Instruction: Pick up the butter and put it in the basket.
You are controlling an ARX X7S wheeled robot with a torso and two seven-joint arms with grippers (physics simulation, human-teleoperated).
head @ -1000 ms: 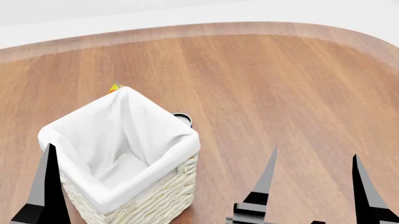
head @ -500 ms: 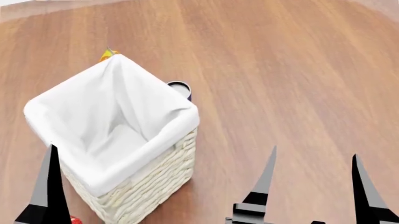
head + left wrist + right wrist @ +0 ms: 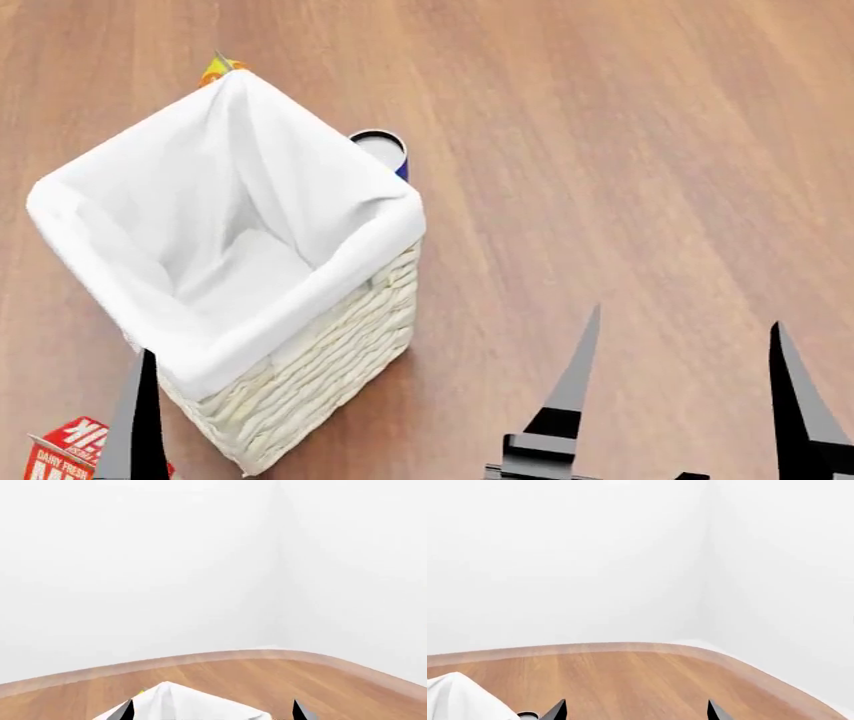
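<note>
The butter is out of view. The basket point(image 3: 327, 365) stands at the left of the head view: cream wicker with a white cloth liner over its rim, nothing showing inside. One finger point(image 3: 136, 420) of my left gripper rises beside the basket's near corner; the other is off frame. In the left wrist view my left gripper point(image 3: 212, 712) is open, with the basket's liner point(image 3: 180, 705) straight ahead between its tips. Right of the basket, over bare wood, my right gripper point(image 3: 681, 350) is open and holds nothing, and shows the same in its wrist view point(image 3: 636, 711).
A red milk carton point(image 3: 64, 455) lies at the lower left, next to the left finger. A blue can point(image 3: 380, 150) stands against the basket's far side. An orange and yellow tip point(image 3: 218, 68) pokes out behind the basket. Wooden floor point(image 3: 614, 150) stretches to the right, with white walls beyond.
The head view has tilted downward: the basket has slid up the frame and the far wall has left it. The red milk carton has come into view at the lower left. Both grippers stay open.
</note>
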